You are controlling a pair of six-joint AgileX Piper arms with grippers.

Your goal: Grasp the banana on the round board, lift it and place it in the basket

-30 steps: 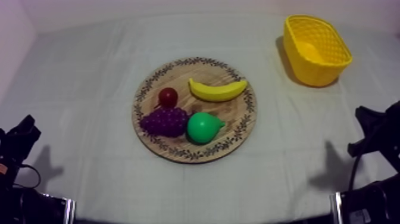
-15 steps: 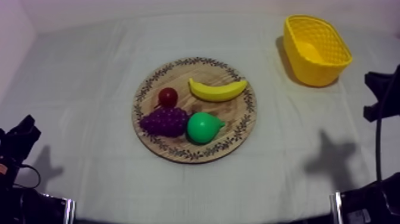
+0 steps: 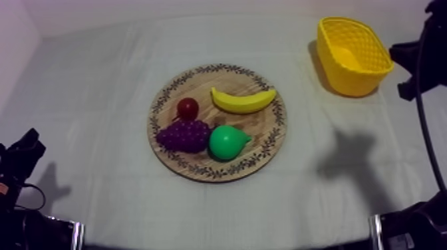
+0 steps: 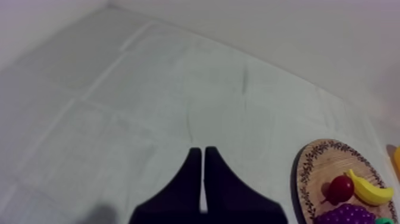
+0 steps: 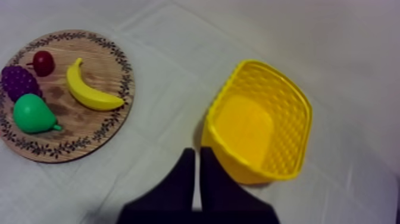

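Board (image 3: 274,136) mid-table, basket (image 3: 346,78) well apart at its 2 o'clock. Banana (image 3: 243,100) lies at the board's 1 o'clock, pear (image 3: 227,142) near at 5. Right gripper (image 5: 197,152) hovers beside the basket, fingers pressed together; left gripper (image 4: 203,151) likewise, off at 8 o'clock. Risk, I judge: descending unopened onto the banana would shove it; a wide spread could clip the pear.

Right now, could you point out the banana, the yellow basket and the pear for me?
banana (image 3: 243,100), top view, middle of its curved body
yellow basket (image 3: 358,85), top view, its near outer wall
pear (image 3: 226,142), top view, its round green belly
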